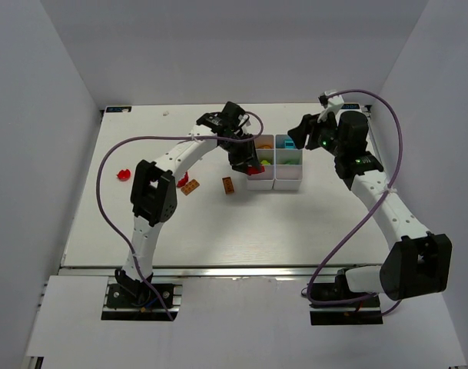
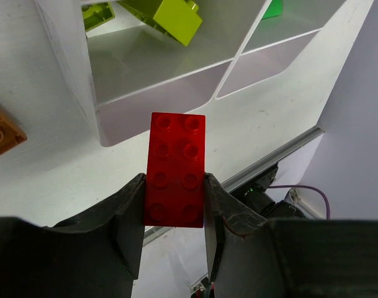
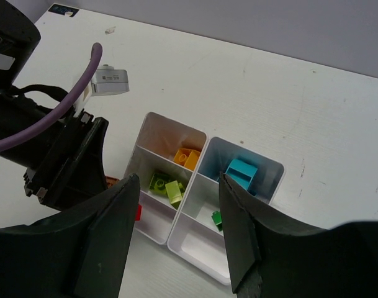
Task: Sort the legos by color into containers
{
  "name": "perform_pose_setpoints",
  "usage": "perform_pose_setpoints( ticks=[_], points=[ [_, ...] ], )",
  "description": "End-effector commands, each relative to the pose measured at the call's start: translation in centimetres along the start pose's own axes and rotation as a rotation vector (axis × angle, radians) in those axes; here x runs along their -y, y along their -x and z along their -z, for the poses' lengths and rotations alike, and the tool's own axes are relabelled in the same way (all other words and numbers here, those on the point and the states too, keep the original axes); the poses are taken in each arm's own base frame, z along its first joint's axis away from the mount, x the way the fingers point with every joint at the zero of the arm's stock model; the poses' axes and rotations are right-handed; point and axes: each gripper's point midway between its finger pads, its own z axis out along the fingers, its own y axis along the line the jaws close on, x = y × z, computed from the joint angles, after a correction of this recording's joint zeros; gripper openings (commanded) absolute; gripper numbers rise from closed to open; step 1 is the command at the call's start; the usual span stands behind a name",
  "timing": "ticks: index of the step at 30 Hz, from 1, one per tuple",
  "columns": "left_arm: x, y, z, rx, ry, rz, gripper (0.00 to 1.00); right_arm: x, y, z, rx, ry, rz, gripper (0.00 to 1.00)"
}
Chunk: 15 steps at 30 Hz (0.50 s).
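Left gripper (image 2: 175,189) clamped on red brick (image 2: 176,164), just beside white tray (image 1: 286,184), left side. Right gripper (image 3: 179,186) jaws apart, near tray's far-right corner.

bright, even overhead light, soft shadows on the table (image 1: 218,223), left claw (image 2: 174,186) dark and slightly soft.

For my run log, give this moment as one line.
left fingers: shut on red lego, at tray edge | right fingers: open, empty | table: two brown legos, two red pieces
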Motion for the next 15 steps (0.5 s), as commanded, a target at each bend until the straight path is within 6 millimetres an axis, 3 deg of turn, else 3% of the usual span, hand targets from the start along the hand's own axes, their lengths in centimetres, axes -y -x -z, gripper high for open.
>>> perform_pose_setpoints(
  ticks=[1, 6, 8, 9, 15],
  points=[
    [0.79, 0.21, 0.99, 0.017, 0.004, -0.028, 0.43, -0.3, 2.26, 0.64, 0.078, 0.01, 0.018, 0.6],
    [0.47, 0.1, 0.51, 0.009, 0.024, -0.024, 0.59, -0.4, 2.35, 0.71, 0.082, 0.013, 0.018, 0.6],
    [0.46, 0.27, 0.3, 0.011, 0.028, -0.025, 0.93, -0.43, 2.26, 0.74, 0.08, 0.015, 0.016, 0.6],
    [0.57, 0.31, 0.26, 0.014, 0.028, -0.023, 0.98, -0.43, 2.26, 0.74, 0.08, 0.015, 0.016, 0.6],
    [1.22, 0.81, 0.42, 0.031, 0.014, -0.021, 0.98, -0.57, 2.23, 1.08, 0.085, 0.018, 0.018, 0.6]
  ],
)
